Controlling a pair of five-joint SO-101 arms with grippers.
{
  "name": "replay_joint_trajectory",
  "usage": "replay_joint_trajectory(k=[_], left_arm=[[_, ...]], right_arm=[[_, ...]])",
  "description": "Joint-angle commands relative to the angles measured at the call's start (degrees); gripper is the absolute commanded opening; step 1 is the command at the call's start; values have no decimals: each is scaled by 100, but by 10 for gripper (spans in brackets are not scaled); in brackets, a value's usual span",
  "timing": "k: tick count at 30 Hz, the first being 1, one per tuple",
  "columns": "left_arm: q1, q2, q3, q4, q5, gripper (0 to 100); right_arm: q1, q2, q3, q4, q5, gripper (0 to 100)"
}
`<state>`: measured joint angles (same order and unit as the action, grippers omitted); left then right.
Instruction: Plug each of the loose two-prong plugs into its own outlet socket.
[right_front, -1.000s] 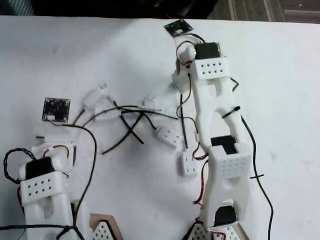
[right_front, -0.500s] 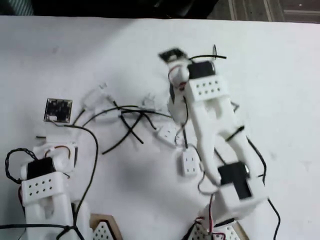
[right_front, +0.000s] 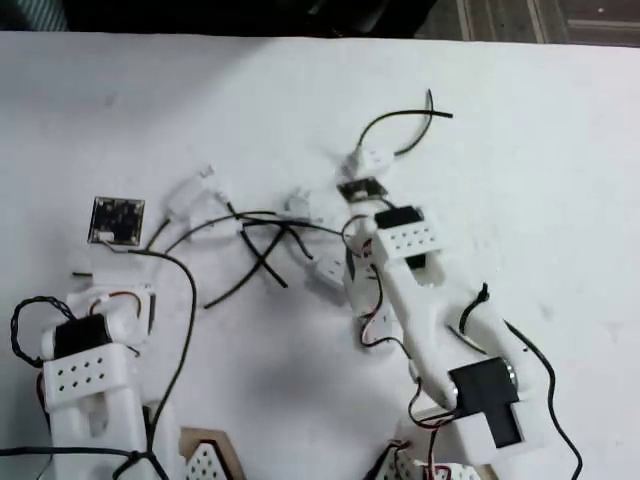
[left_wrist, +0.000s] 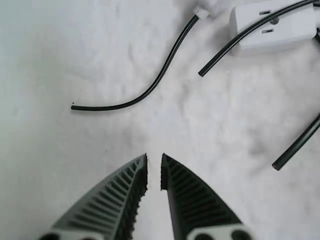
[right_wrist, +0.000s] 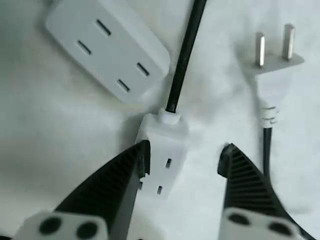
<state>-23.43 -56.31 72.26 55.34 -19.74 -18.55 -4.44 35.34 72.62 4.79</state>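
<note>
Right wrist view is showing the right claw (right_wrist: 186, 149) spread wide and gripping nothing. It is straddling a small white outlet socket (right_wrist: 162, 165) on the desk (right_wrist: 50, 150), with a two-prong plug (right_wrist: 272, 65) lying just beside. The right arm (right_front: 430, 310) is stretching diagonally toward the desk's middle. The left claw (left_wrist: 154, 167) is hanging nearly closed and empty, its arm (right_front: 85, 370) sitting folded back.

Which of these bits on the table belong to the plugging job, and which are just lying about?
Job: two-prong plug; corded socket; outlet block; right gripper, open around the socket.
Lying about: black cord with a cut end; left gripper, holding nothing.
</note>
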Motion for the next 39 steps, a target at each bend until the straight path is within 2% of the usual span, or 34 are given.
replay_joint_trajectory(k=[1, 5, 14, 25, 33, 39], left_arm=[[66, -75, -18, -105, 18, 72], [66, -75, -18, -105, 18, 72], [66, -75, -18, -105, 18, 72], [66, -75, -18, -105, 18, 72], [66, -75, -9, -105, 9, 72], [66, -75, -9, -105, 9, 72]], right_arm=[[-66, -207, 193, -242, -149, 227], [-145, -233, 273, -286, -343, 227], [-919, -259, 246, 48, -862, 227], [-971, -1341, 185, 655, -809, 227], [-901, -1314, 870, 57, -800, 228], [-444, -1305, 941, -145, -475, 228]])
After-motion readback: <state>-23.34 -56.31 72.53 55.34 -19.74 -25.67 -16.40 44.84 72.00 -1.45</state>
